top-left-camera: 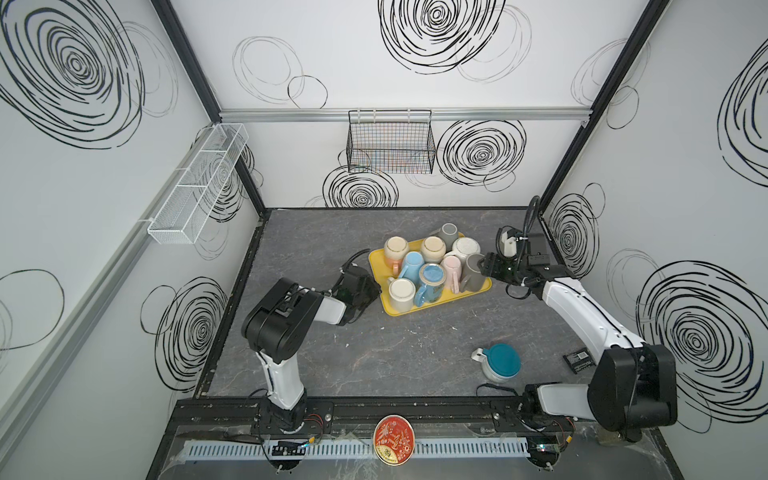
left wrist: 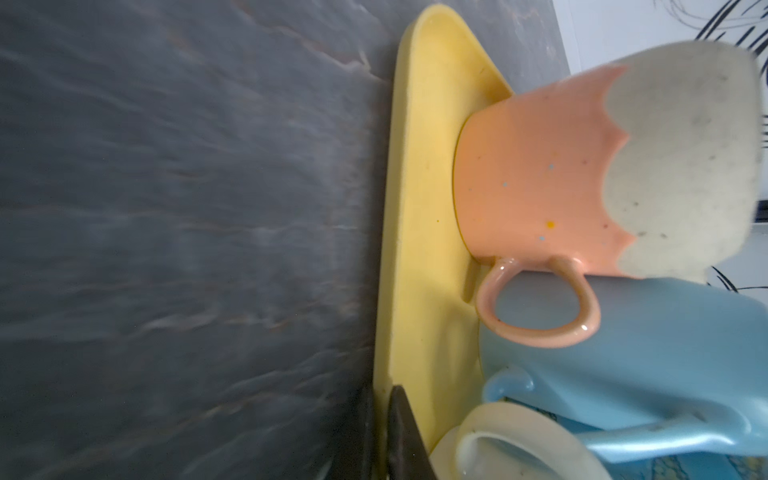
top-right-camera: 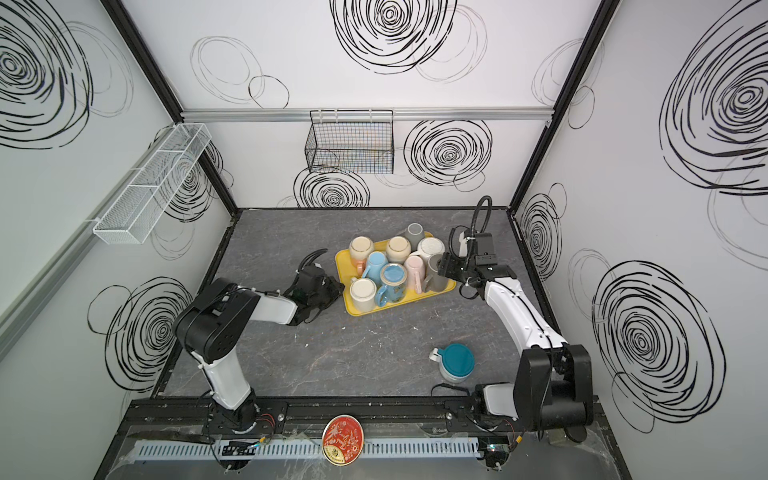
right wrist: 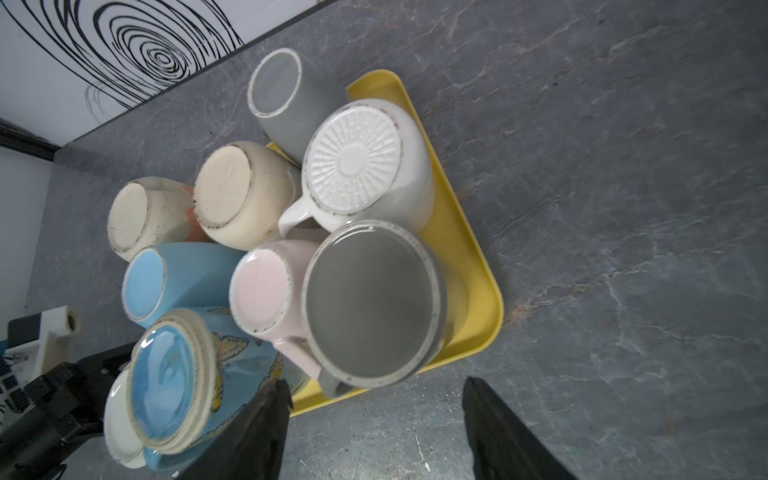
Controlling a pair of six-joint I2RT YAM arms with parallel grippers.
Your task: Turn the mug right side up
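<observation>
Right gripper (right wrist: 374, 415), jaws wide, faces the inverted grey mug (right wrist: 374, 303) just ahead, its axis vertical. Left gripper (left wrist: 380, 415) clamps the tray (left wrist: 419, 166) rim.

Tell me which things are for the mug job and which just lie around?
For the job: yellow tray; upside-down mugs; big grey mug; right gripper, jaws open beside it; left gripper, shut on the tray's rim.
Lying about: red round tin; small black box; black wire basket; white mesh basket; teal-topped mug (maybe).
</observation>
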